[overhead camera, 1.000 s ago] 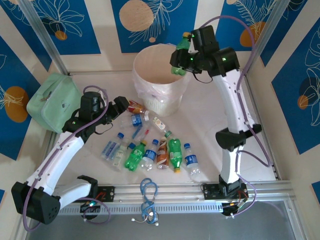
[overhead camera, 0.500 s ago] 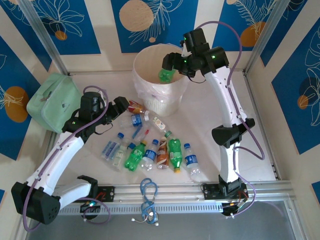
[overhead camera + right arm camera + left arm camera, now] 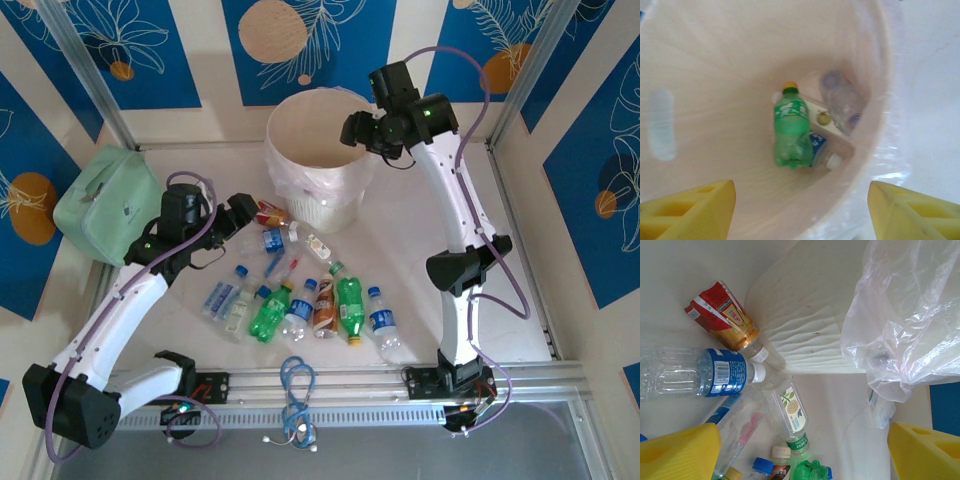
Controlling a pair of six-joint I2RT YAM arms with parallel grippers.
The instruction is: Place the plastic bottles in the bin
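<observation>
white table (image 3: 400, 230), boxed in by blue leaf-patterned walls. the bin (image 3: 305, 130) stands at the far middle, its liner (image 3: 300, 185) hanging over the rim. from overhead i log the right gripper (image 3: 356, 130) above the bin's right rim. the left gripper (image 3: 240, 213) is high over the table just left of the bin's foot. the loose plastic bottles (image 3: 300, 300) are spread on the table between the bin and the arm bases. a mint-green case (image 3: 105, 205) sits by the left wall; a blue cable (image 3: 297, 385) lies on the front rail.

the right wrist camera supplies the bin's bottom, which i cannot make out from overhead. there a green bottle (image 3: 791, 130) with a yellow cap lies against a blue-labelled bottle (image 3: 818, 146), with a clear bottle (image 3: 842, 102) beside them. that gripper's fingers stand wide apart with nothing between them.

the left wrist camera supplies label detail. a red-labelled bottle (image 3: 722, 317) lies with its cap end toward the bin's foot. a clear white-capped bottle (image 3: 700, 372) is just below it, and a small leaf-labelled bottle (image 3: 790, 407) lies beside that cap. left fingers are wide apart, holding nothing.
</observation>
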